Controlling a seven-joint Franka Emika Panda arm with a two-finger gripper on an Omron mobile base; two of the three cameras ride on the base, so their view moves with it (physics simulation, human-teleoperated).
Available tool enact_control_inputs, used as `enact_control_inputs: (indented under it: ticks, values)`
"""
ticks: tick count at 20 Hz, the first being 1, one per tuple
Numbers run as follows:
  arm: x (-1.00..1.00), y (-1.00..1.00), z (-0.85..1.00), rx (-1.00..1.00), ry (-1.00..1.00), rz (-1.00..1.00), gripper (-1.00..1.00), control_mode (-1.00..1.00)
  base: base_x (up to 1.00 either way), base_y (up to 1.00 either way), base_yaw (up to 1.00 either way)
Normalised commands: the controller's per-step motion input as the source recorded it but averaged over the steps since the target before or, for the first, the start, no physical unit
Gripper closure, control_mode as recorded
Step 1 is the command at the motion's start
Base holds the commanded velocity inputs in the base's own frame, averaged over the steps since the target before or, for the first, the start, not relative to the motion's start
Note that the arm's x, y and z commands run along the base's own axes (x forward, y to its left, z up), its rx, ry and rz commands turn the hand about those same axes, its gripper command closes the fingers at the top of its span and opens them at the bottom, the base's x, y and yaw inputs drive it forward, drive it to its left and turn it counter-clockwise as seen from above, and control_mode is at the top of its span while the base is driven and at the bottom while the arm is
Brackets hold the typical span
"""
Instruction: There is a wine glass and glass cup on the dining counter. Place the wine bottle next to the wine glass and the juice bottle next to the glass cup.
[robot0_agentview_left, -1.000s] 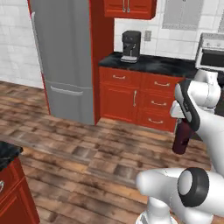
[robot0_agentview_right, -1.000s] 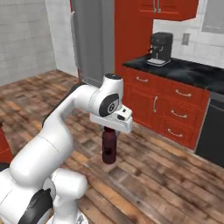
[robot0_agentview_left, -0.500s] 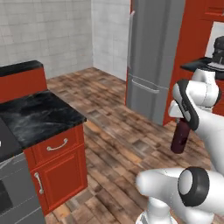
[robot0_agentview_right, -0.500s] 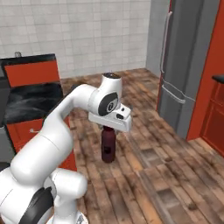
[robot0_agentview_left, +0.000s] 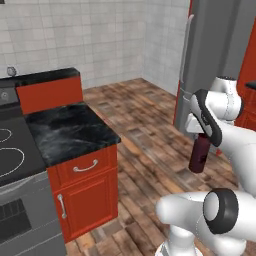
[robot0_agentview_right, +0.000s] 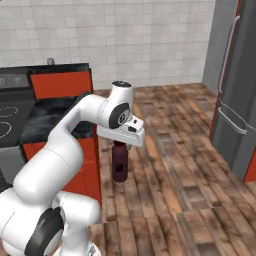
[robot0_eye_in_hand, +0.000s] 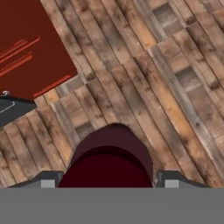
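The base has swung round since a second ago; the gripper (robot0_agentview_right: 120, 143) stays clamped on the juice bottle (robot0_agentview_right: 119, 163), hanging below it (mid-carry). Next: drive to the dining counter, beside the glass cup.

The robot's smooth white plastic arm (robot0_agentview_right: 65, 150) is made of fat round tubes joined like elbows. Each joint has a dark grey ring with a round cap in it, like the big one low down (robot0_agentview_left: 221, 224). Right above the gripper sits a white boxy hand block (robot0_agentview_right: 121, 134) with a small dark mark on its side. The two finger tips (robot0_eye_in_hand: 48, 180) are small, grey and flat.
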Motion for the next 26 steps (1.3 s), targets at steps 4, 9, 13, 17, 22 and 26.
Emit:
enact_control_inputs:
  ticks: [4, 9, 13, 17, 22, 26]
  values:
    - [0.00, 0.00, 0.00, 0.00, 0.00, 0.00, 1.00, 1.00, 0.74, -0.34, 0.09]
    - [0.00, 0.00, 0.00, 0.00, 0.00, 0.00, 1.00, 1.00, 0.79, -0.40, 0.00]
    - [0.00, 0.00, 0.00, 0.00, 0.00, 0.00, 1.00, 1.00, 0.73, -0.47, 0.00]
    - [0.00, 0.00, 0.00, 0.00, 0.00, 0.00, 1.00, 1.00, 0.73, -0.43, 0.02]
    - [0.00, 0.00, 0.00, 0.00, 0.00, 0.00, 1.00, 1.00, 0.75, -0.39, 0.06]
    - [0.00, 0.00, 0.00, 0.00, 0.00, 0.00, 1.00, 1.00, 0.77, -0.34, 0.09]
